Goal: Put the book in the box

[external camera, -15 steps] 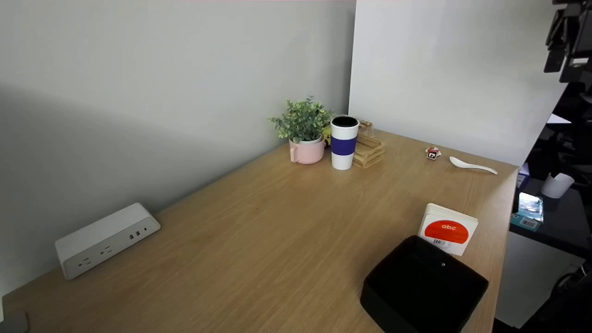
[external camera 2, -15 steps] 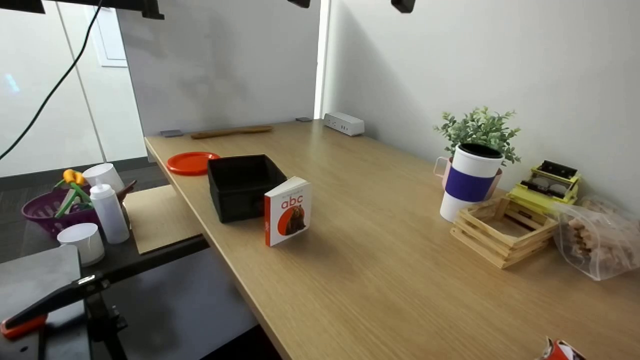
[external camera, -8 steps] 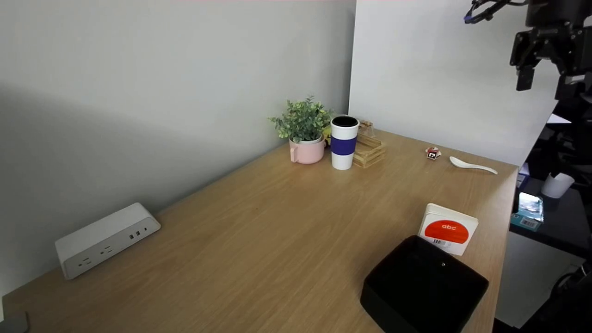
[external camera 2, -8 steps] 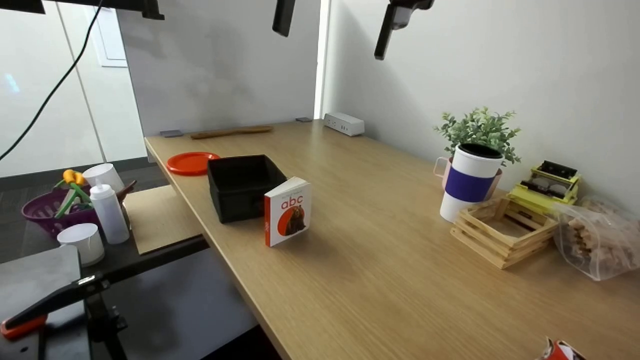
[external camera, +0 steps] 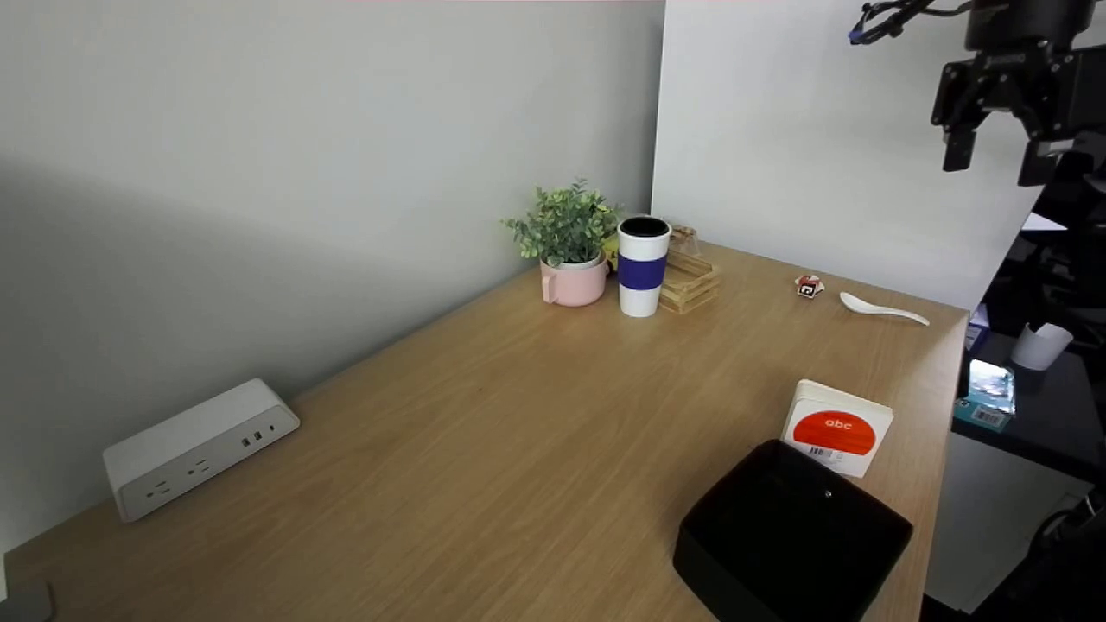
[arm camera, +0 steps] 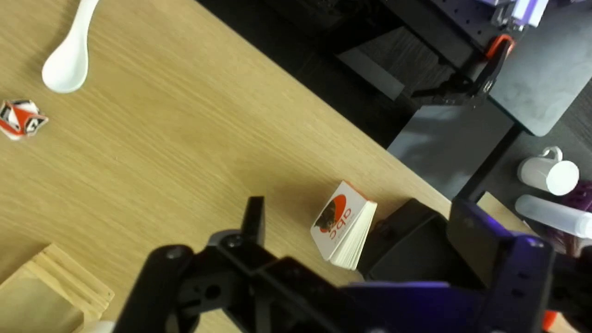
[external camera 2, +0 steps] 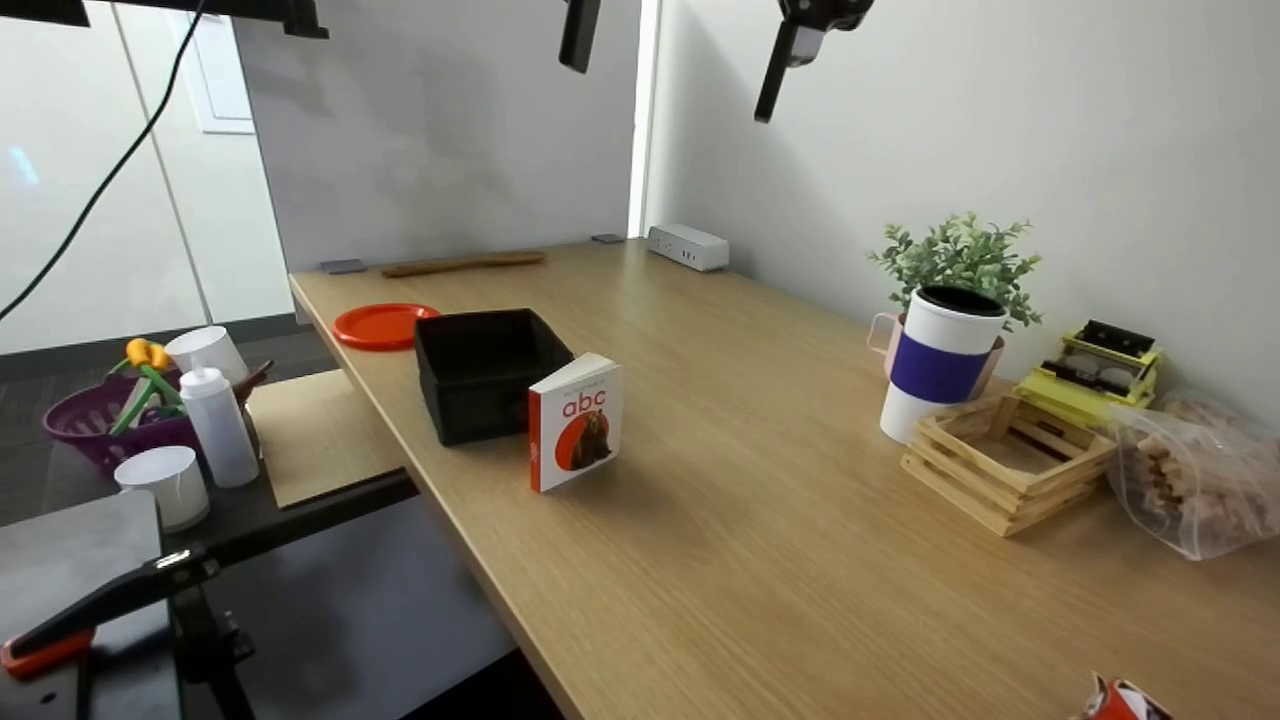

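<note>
A grey wall (a slanting shadow crosses it) borders the wooden bench, and dark floor shows beyond the bench's opposite edge.

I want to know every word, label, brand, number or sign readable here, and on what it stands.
"abc", in red, on the front of the book.
"abc", pale, on its back, above a barcode.
Too small to read: the faint line above the red "abc"; marks on the red-and-white piece and teal package.
</note>
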`<state>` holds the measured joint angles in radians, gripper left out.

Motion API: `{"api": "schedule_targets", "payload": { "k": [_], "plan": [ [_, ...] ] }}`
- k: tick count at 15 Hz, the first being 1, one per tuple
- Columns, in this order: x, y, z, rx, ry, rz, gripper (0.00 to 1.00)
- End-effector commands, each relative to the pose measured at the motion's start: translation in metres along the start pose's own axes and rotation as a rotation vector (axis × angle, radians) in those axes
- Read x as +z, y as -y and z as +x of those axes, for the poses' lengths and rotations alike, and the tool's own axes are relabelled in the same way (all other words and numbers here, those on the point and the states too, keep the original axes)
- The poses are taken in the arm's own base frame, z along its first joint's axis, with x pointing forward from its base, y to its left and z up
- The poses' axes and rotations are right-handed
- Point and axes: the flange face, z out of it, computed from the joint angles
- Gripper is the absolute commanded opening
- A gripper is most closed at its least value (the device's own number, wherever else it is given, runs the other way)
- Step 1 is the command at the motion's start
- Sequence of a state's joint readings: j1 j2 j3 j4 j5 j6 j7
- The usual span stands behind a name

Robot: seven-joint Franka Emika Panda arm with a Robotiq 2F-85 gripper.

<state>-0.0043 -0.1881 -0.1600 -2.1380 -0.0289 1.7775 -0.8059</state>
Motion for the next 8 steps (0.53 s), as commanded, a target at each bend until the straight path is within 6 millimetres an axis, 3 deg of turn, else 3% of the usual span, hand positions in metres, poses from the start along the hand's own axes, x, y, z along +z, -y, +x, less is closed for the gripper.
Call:
{"api": "schedule_targets", "payload": {
  "k": [1, 5, 8],
  "plan": [
    [0.006, -0.013, 0.025, -0.061, -0.147, 0.009, 1.00],
    [0.030, -0.024, 0.057, -0.137, -0.227, 0.087, 1.00],
    [0.052, -0.033, 0.083, -0.184, -0.181, 0.140, 1.00]
  ]
}}
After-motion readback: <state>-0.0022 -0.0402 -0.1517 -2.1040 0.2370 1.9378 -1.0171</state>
